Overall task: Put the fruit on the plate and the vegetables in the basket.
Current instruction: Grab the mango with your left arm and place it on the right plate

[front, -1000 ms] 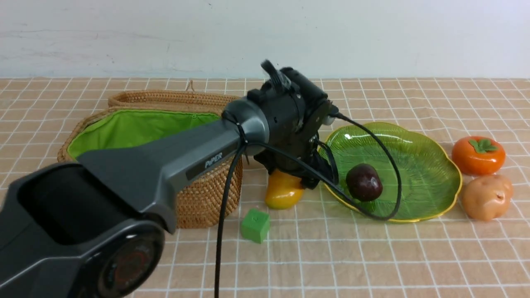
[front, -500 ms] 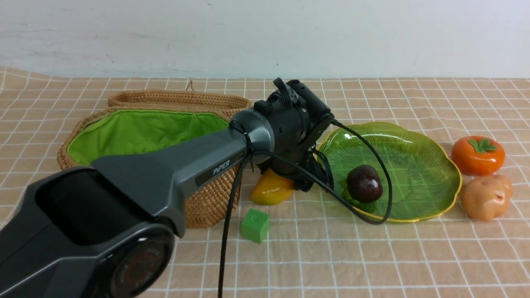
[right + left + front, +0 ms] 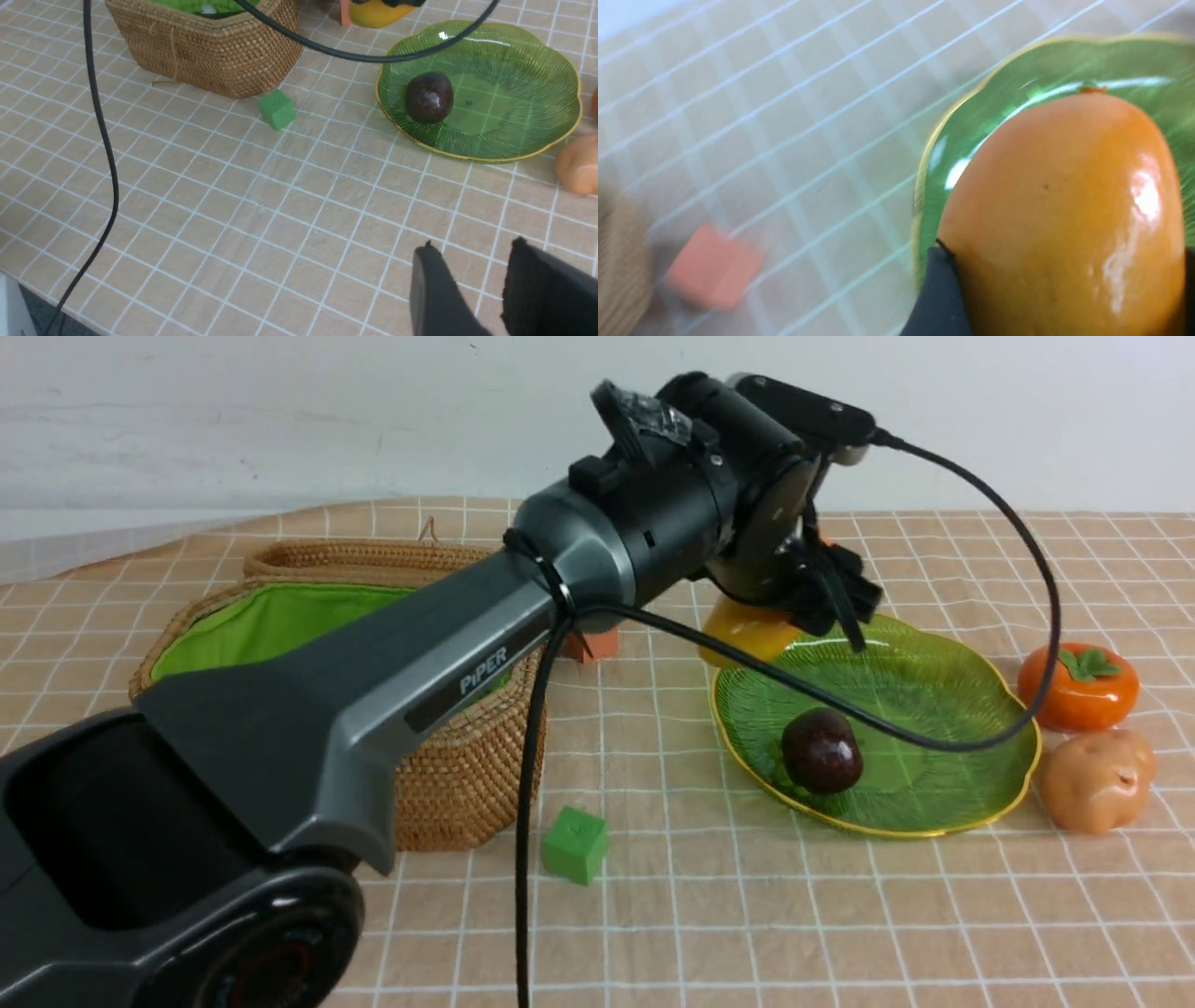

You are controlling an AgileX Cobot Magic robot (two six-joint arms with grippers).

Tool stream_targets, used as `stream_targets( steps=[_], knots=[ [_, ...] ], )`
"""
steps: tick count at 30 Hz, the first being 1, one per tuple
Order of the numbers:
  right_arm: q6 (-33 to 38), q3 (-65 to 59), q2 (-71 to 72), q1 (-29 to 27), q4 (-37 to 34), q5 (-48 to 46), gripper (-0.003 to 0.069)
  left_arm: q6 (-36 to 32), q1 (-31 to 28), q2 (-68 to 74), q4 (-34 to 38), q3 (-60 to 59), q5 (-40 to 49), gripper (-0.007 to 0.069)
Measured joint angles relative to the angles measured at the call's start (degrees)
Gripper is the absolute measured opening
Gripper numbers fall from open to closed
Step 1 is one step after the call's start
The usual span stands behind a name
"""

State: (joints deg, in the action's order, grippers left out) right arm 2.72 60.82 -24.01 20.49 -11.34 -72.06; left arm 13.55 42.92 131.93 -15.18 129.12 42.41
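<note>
Our left arm (image 3: 373,691) reaches from the near left forward and to the right, with its wrist (image 3: 672,513) lifted high and tipped downward at the far end. The left gripper (image 3: 1062,298) points down, its jaws spread wide and clamped on the mango (image 3: 1064,196). One dark fingertip (image 3: 941,294) presses against the fruit's side. Our right gripper (image 3: 486,298) hangs in the air, angled down and forward, its two black fingers (image 3: 434,294) parted with nothing between them.

Grey PIPER-marked arm (image 3: 373,681), black cable (image 3: 528,784)
</note>
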Motion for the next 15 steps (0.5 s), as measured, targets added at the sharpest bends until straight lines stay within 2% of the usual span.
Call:
stream_targets(
  steps=[6, 15],
  knots=[
    [-0.1, 0.0, 0.0, 0.0, -1.5, -0.5, 0.0234, -3.2, -0.1, 6.2, 1.1, -0.1, -5.0, 0.0555],
    [-0.5, 0.0, 0.0, 0.0, -1.6, -0.5, 0.0234, -3.4, -0.2, 7.7, 1.1, -0.1, -7.8, 0.0555]
  ],
)
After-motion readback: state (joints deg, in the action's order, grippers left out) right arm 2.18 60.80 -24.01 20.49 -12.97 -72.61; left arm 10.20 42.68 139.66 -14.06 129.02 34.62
